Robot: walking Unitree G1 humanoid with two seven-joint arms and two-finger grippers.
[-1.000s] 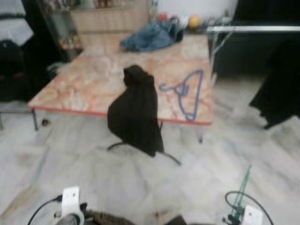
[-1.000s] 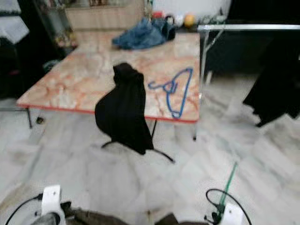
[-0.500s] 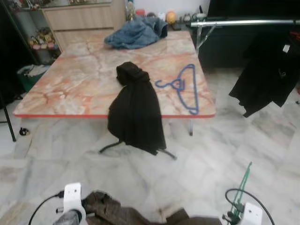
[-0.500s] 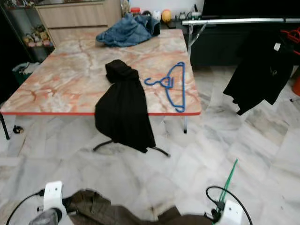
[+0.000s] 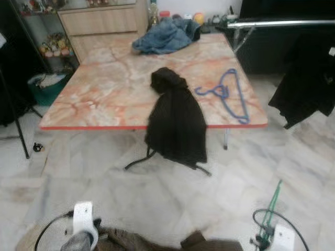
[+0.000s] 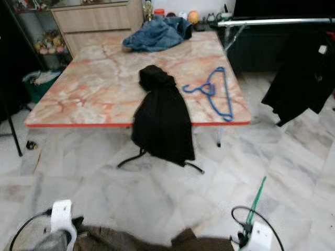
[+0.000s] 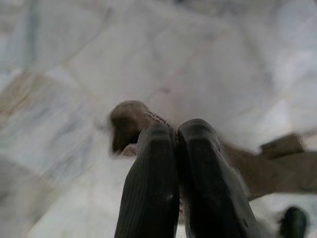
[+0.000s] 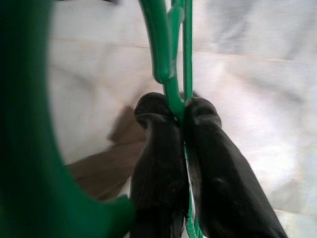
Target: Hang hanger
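Right wrist view: right gripper (image 8: 181, 116), two black fingers pinched tight on the thin bar of a green hanger (image 8: 166, 54); the hanger's thick curved part arcs close past the camera, pale marble floor (image 8: 252, 99) beyond the fingertips.

Left wrist view: left gripper (image 7: 176, 131), fingers pressed together, with brown cloth (image 7: 130, 121) bunched just past and around the tips; whether the cloth is actually caught between them cannot be told.

Head views:
- Green hanger: a thin green bar (image 6: 256, 197) rises from the right arm at the lower edge, low over the floor.
- Brown cloth (image 5: 141, 241): lies along the lower edge between the two arms, next to the left arm.
- Table (image 5: 99, 99), pink marble top with red edge: well ahead of both grippers.
- Black garment (image 5: 177, 117): on the table, draped over its near edge and hanging toward the floor, ahead of the grippers and between them.
- Blue hanger (image 5: 226, 94): flat on the tabletop, just beside the black garment on the right gripper's side.
- Blue denim clothing (image 5: 167, 35): heaped at the table's far end.
- Metal rail (image 5: 282, 22): far ahead on the right gripper's side, with dark clothing (image 5: 309, 83) hanging below it.
- Wooden cabinet (image 5: 102, 21): beyond the table.
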